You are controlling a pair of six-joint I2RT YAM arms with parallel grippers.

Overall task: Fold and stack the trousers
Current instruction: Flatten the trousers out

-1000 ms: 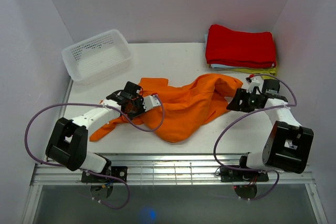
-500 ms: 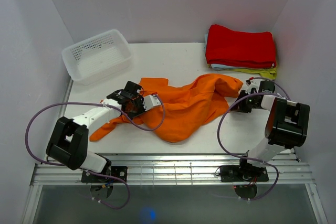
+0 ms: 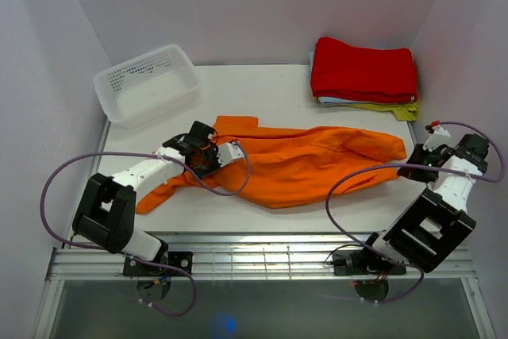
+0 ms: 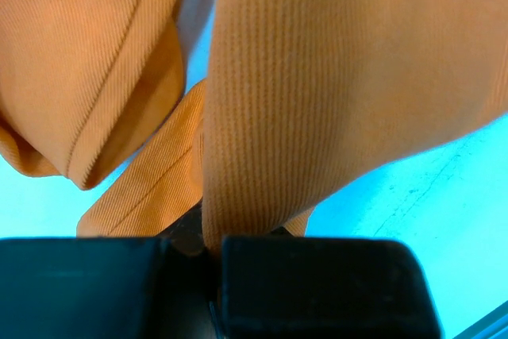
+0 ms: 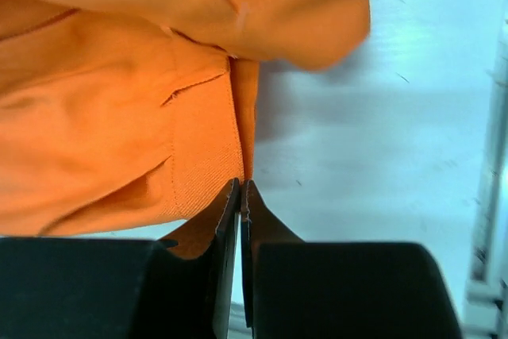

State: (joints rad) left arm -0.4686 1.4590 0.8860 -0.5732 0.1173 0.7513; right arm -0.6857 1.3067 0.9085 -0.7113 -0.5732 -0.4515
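Plain white walls close in a smooth white tabletop on three sides. A slatted metal grate borders its near edge. Soft, even light, faint shadows.

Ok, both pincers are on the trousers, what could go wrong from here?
The right pincer pinches only a thin edge of the trousers; more pull may slip it free. The left pincer holds a bunched fold, so the cloth may fold crooked. The purple cable loops by the cloth and could snag it.
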